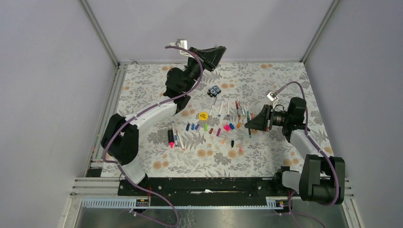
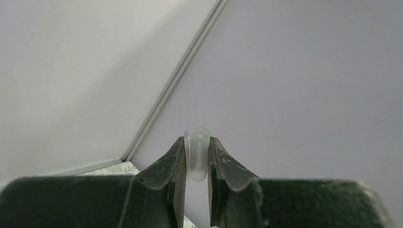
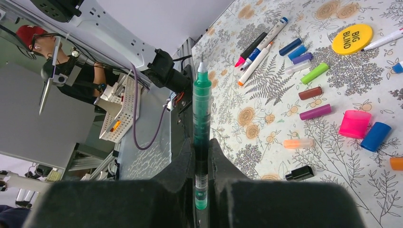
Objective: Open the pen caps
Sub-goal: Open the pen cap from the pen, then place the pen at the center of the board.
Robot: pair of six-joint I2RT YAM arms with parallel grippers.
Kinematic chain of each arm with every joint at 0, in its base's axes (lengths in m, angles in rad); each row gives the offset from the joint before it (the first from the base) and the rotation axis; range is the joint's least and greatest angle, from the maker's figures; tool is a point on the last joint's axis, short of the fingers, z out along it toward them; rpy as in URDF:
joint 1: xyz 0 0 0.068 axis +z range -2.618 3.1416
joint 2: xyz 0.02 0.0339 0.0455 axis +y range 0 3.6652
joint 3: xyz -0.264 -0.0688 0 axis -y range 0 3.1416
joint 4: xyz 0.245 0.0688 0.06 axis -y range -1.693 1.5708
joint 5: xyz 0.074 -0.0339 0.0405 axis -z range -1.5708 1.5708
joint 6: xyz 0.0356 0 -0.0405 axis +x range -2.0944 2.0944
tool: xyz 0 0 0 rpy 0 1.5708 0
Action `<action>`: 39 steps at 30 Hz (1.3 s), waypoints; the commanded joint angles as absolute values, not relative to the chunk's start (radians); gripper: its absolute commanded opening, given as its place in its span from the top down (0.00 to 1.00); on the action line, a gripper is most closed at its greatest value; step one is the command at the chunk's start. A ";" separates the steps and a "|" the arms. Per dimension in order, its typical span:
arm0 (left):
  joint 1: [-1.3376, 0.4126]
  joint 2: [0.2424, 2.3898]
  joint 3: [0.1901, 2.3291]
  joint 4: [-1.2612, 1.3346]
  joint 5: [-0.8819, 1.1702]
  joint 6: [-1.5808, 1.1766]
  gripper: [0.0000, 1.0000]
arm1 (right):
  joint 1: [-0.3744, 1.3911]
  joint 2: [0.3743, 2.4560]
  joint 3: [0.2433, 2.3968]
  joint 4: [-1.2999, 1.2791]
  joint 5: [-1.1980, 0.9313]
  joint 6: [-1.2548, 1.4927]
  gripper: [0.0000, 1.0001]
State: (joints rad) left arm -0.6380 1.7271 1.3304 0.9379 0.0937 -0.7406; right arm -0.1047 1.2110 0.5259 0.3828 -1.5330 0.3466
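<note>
The right gripper is clamped on a see-through green pen with its fine tip bare. The left gripper pinches a short, cloudy clear cap.

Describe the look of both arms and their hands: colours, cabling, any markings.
Both arms match: the left arm and right arm have light grey links, black joints and a purple cable looped outside. The left hand and right hand are black, with two tapered fingers. No readable markings.
</note>
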 commanded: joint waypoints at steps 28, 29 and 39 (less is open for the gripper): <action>-0.812 1.367 0.734 0.465 0.408 -0.763 1.00 | -0.336 1.281 0.654 -0.155 -0.616 -0.162 0.94; -0.823 1.374 0.740 0.454 0.400 -0.753 1.00 | -0.336 1.294 0.658 -0.159 -0.613 -0.164 0.93; -0.900 1.449 0.799 0.382 0.341 -0.681 1.00 | -0.337 1.384 0.705 -0.179 -0.575 -0.172 0.88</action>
